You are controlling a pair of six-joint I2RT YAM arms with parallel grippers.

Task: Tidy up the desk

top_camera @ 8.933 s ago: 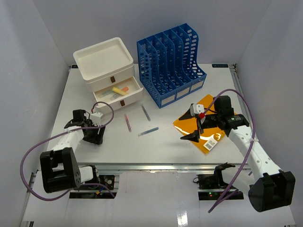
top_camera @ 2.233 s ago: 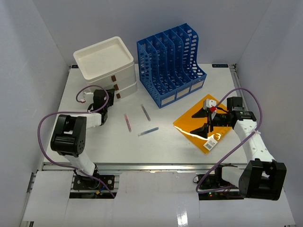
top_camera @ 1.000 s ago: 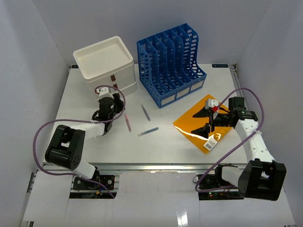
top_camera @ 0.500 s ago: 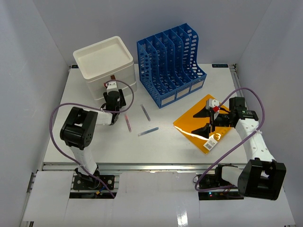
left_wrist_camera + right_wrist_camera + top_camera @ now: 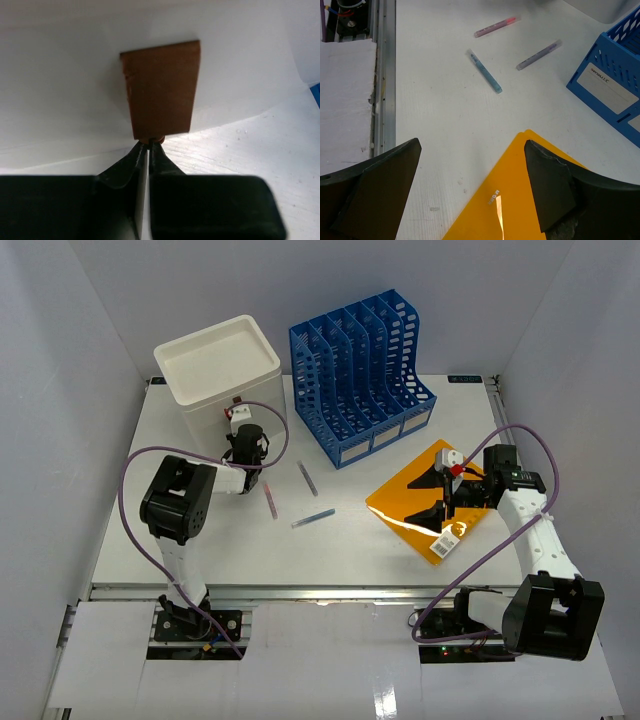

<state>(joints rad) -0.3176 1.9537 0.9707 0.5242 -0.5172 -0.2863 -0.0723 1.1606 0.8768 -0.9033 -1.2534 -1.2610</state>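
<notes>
The white desk [image 5: 200, 540] carries a white drawer box [image 5: 215, 365] at the back left, with its drawers pushed in. My left gripper [image 5: 245, 440] is pressed against the box front. In the left wrist view its jaws [image 5: 150, 142] are pinched together on the lower edge of a brown pull tab [image 5: 162, 90]. My right gripper [image 5: 432, 495] hangs open over the near-left corner of a yellow folder [image 5: 420, 515]. In the right wrist view one finger is above the folder [image 5: 520, 210] and the other above bare desk [image 5: 435, 125].
A blue file rack [image 5: 360, 375] stands at the back centre. A pink pen [image 5: 270, 499], a grey-purple pen [image 5: 307, 478] and a blue pen [image 5: 313, 518] lie loose mid-desk. A metal rail [image 5: 382, 75] runs along the near edge.
My left gripper has moved up to the drawer box front and its jaws have come together on the brown tab. The right arm has moved a little.
</notes>
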